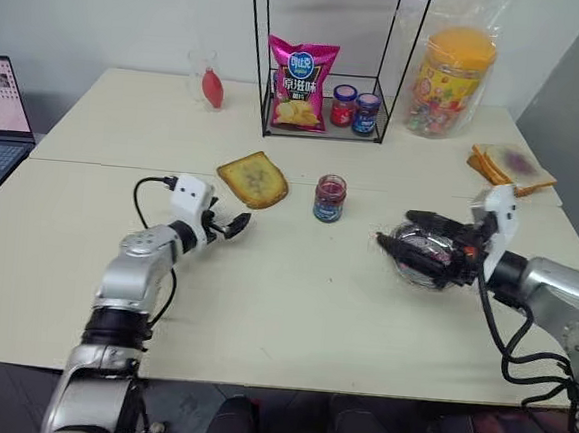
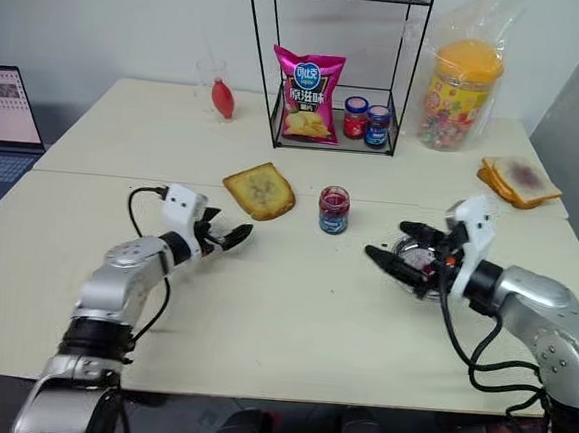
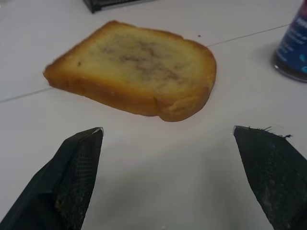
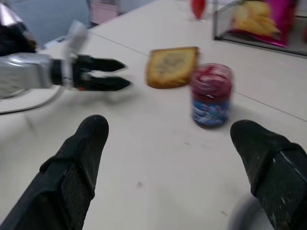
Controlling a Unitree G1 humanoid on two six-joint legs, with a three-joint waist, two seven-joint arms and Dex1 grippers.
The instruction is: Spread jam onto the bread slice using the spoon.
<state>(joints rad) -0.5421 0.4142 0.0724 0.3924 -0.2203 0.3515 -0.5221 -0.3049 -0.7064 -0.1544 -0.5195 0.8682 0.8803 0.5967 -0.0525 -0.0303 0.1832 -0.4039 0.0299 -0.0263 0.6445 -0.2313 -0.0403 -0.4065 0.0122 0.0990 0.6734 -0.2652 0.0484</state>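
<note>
Beige table (image 1: 292, 307) holds the bread slice (image 1: 253, 180) just beyond the left gripper (image 1: 233, 224), the nearer arm. Left of the right gripper (image 2: 395, 247) stands the jam (image 1: 329, 198). Both grippers gape empty.

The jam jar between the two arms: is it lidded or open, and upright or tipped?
Open and upright. The jam jar stands on its base on the table, no cap on it, dark red preserve showing at the mouth and through the glass above the blue label.
</note>
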